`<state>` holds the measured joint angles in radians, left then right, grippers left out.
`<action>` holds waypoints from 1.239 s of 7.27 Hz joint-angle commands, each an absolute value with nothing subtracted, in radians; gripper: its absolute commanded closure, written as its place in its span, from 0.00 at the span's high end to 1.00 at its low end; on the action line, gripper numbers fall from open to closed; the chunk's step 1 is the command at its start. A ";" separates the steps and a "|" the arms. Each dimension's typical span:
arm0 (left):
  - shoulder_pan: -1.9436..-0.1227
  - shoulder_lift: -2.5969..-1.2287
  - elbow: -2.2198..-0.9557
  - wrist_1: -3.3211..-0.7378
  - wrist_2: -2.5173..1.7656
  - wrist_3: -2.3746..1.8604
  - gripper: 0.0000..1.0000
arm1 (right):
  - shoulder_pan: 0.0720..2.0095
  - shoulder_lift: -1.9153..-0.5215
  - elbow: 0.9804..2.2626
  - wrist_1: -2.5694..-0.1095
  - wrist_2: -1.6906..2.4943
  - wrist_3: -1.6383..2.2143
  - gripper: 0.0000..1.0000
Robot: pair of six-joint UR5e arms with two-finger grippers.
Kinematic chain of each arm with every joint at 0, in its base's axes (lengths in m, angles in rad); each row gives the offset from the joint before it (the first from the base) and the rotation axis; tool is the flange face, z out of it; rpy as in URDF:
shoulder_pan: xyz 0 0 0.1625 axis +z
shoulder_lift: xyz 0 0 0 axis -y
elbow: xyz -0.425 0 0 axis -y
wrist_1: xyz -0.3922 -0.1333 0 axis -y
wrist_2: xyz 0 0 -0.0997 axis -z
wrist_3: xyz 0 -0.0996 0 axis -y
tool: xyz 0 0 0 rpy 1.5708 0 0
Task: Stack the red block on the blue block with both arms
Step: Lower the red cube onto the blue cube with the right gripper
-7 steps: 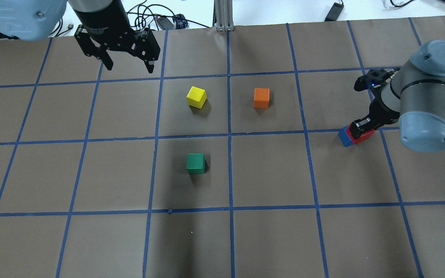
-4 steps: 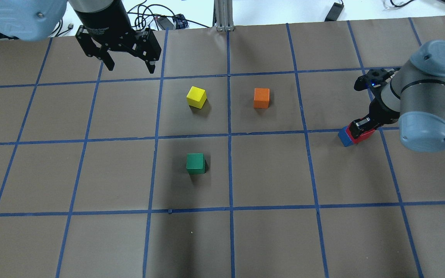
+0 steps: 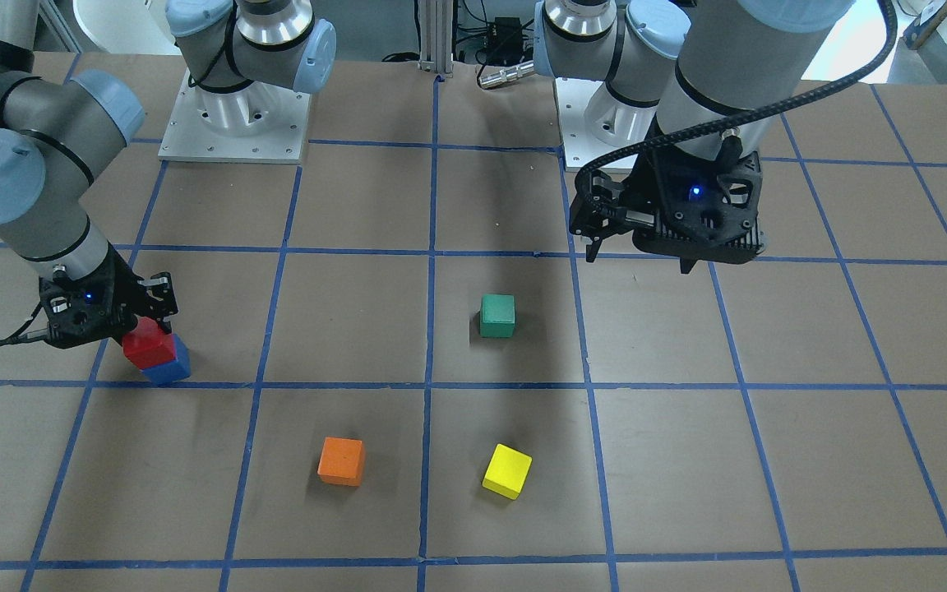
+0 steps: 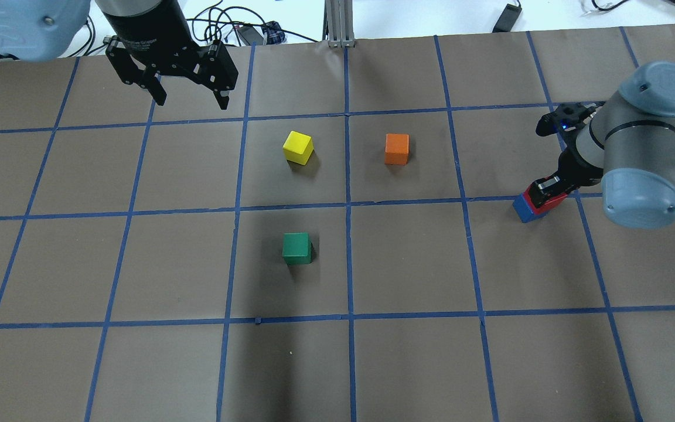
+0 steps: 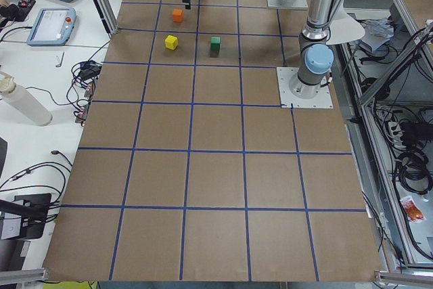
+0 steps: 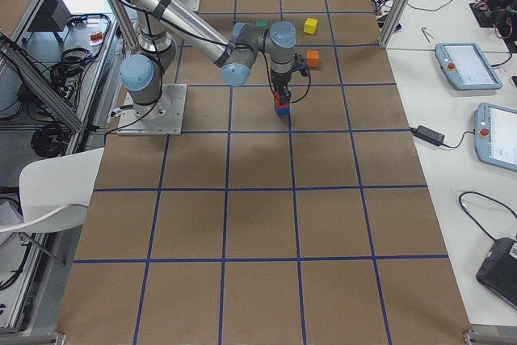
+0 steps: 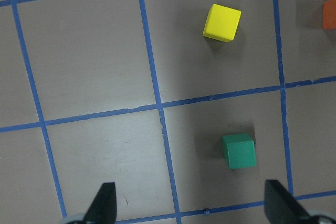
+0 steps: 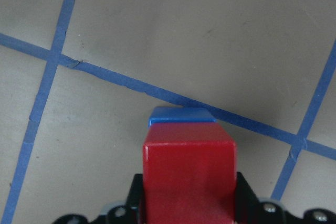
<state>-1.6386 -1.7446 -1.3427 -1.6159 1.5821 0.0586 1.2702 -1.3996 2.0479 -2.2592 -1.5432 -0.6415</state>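
The red block (image 4: 531,193) sits on top of the blue block (image 4: 522,210) at the right of the table, turned slightly against it. My right gripper (image 4: 548,191) is shut on the red block. In the right wrist view the red block (image 8: 189,169) fills the space between the jaws, and the blue block (image 8: 181,115) peeks out beyond it. In the front view the red block (image 3: 147,344) rests on the blue block (image 3: 169,368). My left gripper (image 4: 191,101) is open and empty, high over the far left of the table.
A yellow cube (image 4: 298,146) and an orange cube (image 4: 396,148) lie at the middle far side. A green cube (image 4: 297,247) lies nearer the middle. All stand well left of the stack. Cables lie beyond the table's far edge.
My left gripper has hardly moved, still open. My right arm has shifted slightly, and the red block now covers less of the blue one.
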 commanded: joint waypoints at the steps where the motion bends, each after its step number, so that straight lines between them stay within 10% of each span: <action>1: -1.626 -1.746 -1.327 -1.612 1.575 0.060 1.00 | 1.270 -1.399 2.046 -2.263 -1.548 -0.637 0.99; 5: -1.629 -1.743 -1.338 -1.614 1.583 0.058 1.00 | 1.270 -1.431 2.036 -2.220 -1.565 -0.615 1.00; 9: -1.631 -1.743 -1.338 -1.614 1.578 0.058 1.00 | 1.275 -1.601 1.723 -1.590 -1.591 -0.473 1.00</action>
<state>-1.6312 -1.7426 -1.3396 -1.6137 1.5800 0.0583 1.2734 -1.5776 1.8206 -1.7474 -1.5873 -0.5349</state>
